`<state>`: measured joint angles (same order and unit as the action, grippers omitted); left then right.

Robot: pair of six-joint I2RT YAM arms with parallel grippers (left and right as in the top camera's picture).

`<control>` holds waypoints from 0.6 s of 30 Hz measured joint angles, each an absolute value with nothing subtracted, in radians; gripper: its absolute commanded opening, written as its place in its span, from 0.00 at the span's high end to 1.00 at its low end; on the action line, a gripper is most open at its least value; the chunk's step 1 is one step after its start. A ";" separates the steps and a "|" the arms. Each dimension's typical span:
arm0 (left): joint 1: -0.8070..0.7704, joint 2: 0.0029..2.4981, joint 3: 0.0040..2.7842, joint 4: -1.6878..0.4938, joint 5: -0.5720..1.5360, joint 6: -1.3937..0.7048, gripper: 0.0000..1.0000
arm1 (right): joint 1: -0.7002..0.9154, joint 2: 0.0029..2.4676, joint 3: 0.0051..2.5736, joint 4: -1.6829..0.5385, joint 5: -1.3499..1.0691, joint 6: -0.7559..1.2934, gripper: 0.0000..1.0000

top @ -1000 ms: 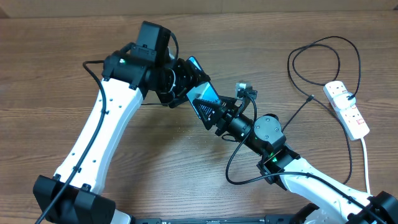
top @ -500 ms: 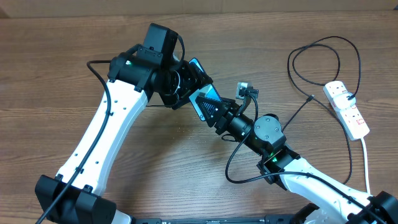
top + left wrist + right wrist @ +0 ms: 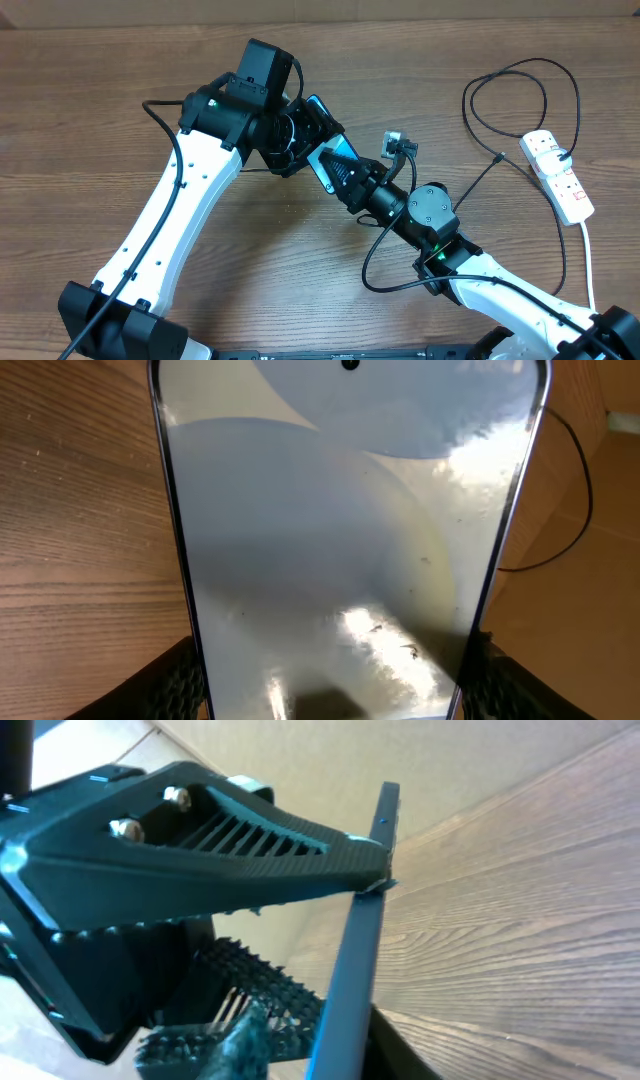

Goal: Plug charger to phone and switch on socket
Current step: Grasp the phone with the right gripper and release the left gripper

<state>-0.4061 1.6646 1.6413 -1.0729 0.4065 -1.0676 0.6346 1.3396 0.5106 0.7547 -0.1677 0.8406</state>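
The phone (image 3: 337, 153) hangs tilted above the table's middle, and my left gripper (image 3: 305, 140) is shut on it across its width. In the left wrist view its pale screen (image 3: 340, 540) fills the frame, with black fingers (image 3: 175, 680) at both long edges. My right gripper (image 3: 347, 178) is at the phone's lower end. The right wrist view shows the phone edge-on (image 3: 355, 950), my fingers still closing on its two faces. The charger (image 3: 520, 70) loops at the right, its tip (image 3: 499, 157) lying loose and its plug in the socket (image 3: 558, 175).
The socket's thick white cord (image 3: 588, 260) runs toward the front right edge. A black cable (image 3: 385, 265) hangs in a loop under my right arm. The left arm's white link (image 3: 160, 230) crosses the left half of the table.
My right jaws have narrowed around the phone's lower end. The left arm has shifted slightly right with the phone, its grip unchanged.
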 measured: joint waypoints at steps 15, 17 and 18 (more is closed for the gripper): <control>-0.426 1.664 1.641 -1.071 0.360 -1.093 0.44 | 0.634 1.347 0.510 0.739 -0.149 0.846 0.87; -0.430 1.664 1.641 -1.069 0.352 -1.094 0.44 | 0.633 1.348 0.510 0.739 -0.145 0.847 0.89; -0.431 1.664 1.641 -1.068 0.350 -1.094 0.44 | 0.632 1.349 0.510 0.738 -0.145 0.850 0.89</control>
